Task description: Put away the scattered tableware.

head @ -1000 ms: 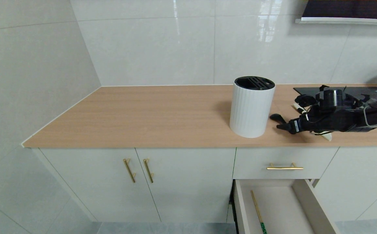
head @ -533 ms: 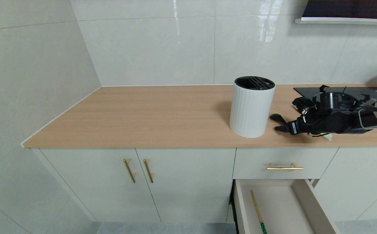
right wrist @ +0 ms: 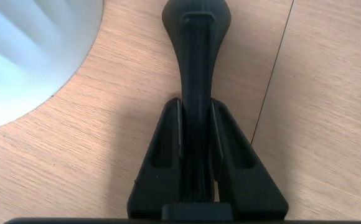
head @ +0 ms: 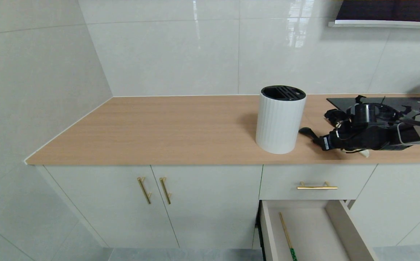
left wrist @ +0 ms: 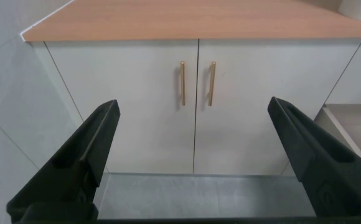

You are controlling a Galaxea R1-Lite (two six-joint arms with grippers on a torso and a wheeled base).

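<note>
One chopstick [head: 287, 235] lies in the open drawer [head: 344, 224] below the right gripper [right wrist: 196, 109], which is clamped on a black handle [right wrist: 196, 31]. The white holder [head: 280, 123] stands just beyond its fingertips. The left gripper [left wrist: 193, 106] is spread apart, facing cabinet doors [left wrist: 137, 106].

You have bright, even light. The wall tiles [head: 195, 43] throw back vertical streaks of glare. The white ribbed holder [head: 281, 123] casts a soft shadow leftward on the countertop [head: 159, 127], so the light comes from the right. In the right wrist view, the right gripper [right wrist: 196, 109] and the black handle [right wrist: 196, 37] it clamps merge into one dark mass. Straight lines lean at the head view's edges.
</note>
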